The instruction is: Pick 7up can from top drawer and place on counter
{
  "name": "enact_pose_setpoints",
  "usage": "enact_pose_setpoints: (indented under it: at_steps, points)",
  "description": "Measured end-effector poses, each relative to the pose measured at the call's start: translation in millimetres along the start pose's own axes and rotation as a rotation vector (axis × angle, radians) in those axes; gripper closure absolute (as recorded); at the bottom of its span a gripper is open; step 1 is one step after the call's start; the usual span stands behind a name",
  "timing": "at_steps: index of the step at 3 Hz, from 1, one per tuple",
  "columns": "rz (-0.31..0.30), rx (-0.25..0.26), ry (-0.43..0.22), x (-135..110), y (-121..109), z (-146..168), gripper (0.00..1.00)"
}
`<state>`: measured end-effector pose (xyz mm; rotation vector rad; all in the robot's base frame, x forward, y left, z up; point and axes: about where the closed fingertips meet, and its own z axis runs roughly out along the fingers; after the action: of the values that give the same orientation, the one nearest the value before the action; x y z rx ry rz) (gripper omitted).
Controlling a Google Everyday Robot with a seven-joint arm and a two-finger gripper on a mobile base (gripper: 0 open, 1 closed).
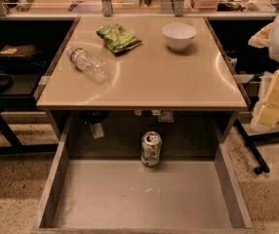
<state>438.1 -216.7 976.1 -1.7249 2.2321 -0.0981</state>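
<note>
step: reach for can (151,148) | can: upright, back-centre of open drawer (144,199), just under counter (154,82) edge | gripper: at right edge of view, open | advice: enter low from front, grip sides, pull back before lifting | counter: glossy; bottle (88,64), bag (118,36), bowl (179,35) | room: speckled floor (12,189)

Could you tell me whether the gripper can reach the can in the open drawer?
Probably yes. The gripper is at the right edge of view, and the white-and-green aluminium 7up can stands upright, alone, at the back of the open grey metal top drawer. The beige counter edge above may crowd a straight-down approach.
</note>
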Motion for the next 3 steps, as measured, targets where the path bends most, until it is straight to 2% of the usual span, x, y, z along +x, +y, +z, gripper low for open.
enact_pose_setpoints:
  at_steps: [2,3]
  points:
    - [0.007,-0.009,-0.003,2.8,6.3,12.7,0.00]
    - [0.023,-0.033,-0.011,13.6,21.4,45.8,0.00]
